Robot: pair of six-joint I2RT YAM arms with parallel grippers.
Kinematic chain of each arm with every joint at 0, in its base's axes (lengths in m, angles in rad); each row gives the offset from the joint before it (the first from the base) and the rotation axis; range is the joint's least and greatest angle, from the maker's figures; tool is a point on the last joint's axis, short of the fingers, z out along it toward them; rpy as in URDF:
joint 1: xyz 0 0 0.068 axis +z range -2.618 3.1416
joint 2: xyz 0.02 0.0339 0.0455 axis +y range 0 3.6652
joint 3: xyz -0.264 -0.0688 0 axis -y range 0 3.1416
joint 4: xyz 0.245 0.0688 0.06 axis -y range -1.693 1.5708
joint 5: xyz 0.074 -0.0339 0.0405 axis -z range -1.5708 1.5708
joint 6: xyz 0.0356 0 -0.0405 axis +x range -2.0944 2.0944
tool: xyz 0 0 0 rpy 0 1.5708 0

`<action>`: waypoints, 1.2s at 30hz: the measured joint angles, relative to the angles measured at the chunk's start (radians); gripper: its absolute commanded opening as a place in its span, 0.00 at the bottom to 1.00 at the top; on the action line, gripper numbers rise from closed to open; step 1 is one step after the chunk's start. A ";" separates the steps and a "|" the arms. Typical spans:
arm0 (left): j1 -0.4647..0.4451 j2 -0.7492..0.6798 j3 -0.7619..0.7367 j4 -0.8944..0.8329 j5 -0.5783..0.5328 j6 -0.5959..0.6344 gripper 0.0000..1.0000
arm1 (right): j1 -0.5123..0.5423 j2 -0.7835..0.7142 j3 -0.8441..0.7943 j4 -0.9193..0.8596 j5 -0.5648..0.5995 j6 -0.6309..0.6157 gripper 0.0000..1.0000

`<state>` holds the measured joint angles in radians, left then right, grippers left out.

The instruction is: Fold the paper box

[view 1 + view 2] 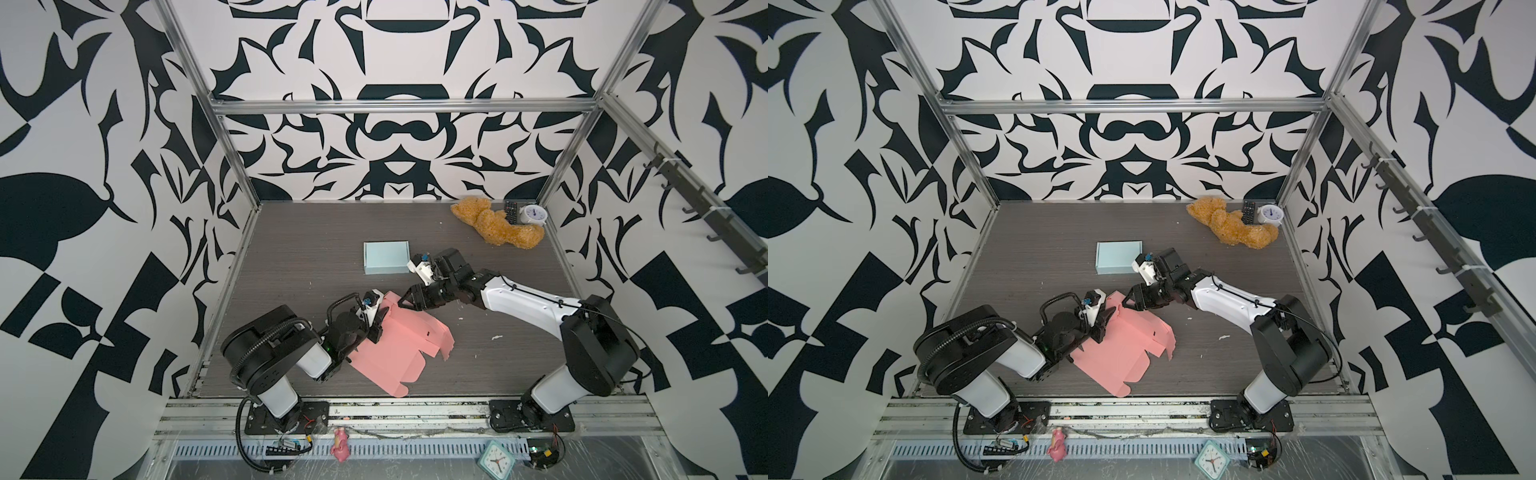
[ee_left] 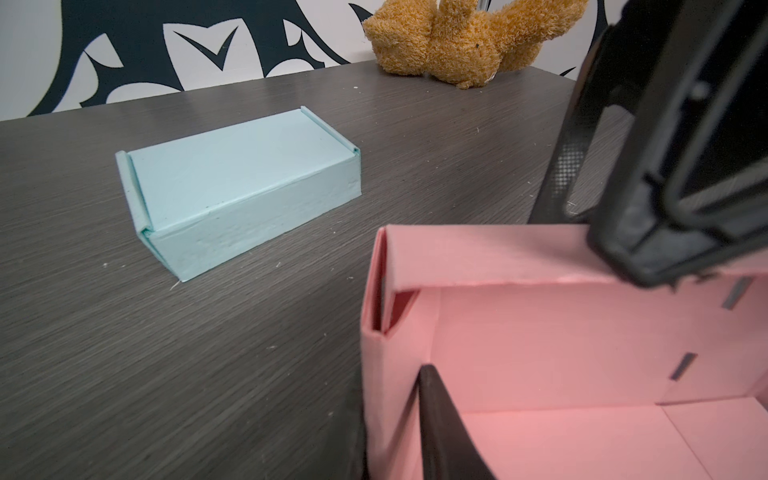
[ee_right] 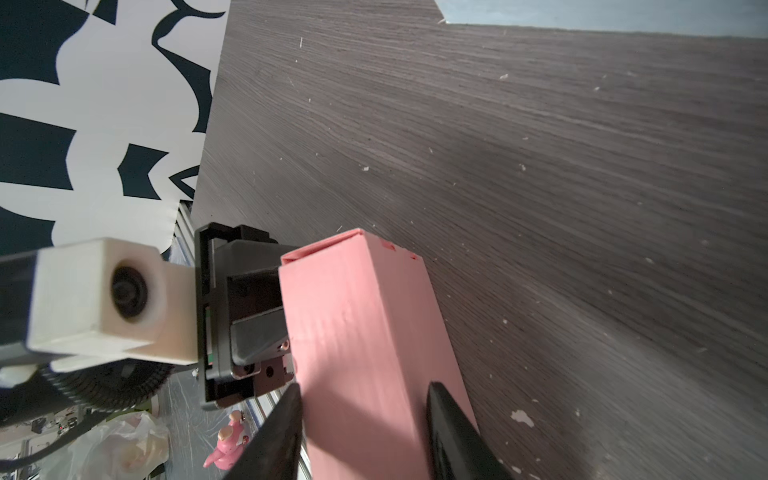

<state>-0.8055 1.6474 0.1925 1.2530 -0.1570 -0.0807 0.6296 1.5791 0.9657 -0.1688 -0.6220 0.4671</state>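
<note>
In the wrist views, the teddy bear [image 2: 465, 45] is cut off at the edge, but the blue box shows whole in the left one.

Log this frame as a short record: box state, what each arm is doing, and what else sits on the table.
pink box: partly folded; one wall stands doubled over, other flaps unfolded
left fingers: around an adjacent standing wall of the pink box, one finger inside
right fingers: either side of the doubled-over wall; firm grip unclear
blue box: fully folded, closed, farther back, untouched
far right corner of table: teddy bear, remote, alarm clock
task status: folding not finished
</note>
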 measured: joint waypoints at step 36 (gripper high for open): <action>-0.013 -0.024 -0.006 -0.019 -0.042 0.027 0.20 | 0.087 -0.004 -0.039 0.077 0.042 0.057 0.38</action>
<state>-0.8185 1.6234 0.1867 1.2335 -0.1989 -0.0540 0.7162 1.5753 0.9272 -0.0914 -0.5804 0.5243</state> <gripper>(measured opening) 0.176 0.365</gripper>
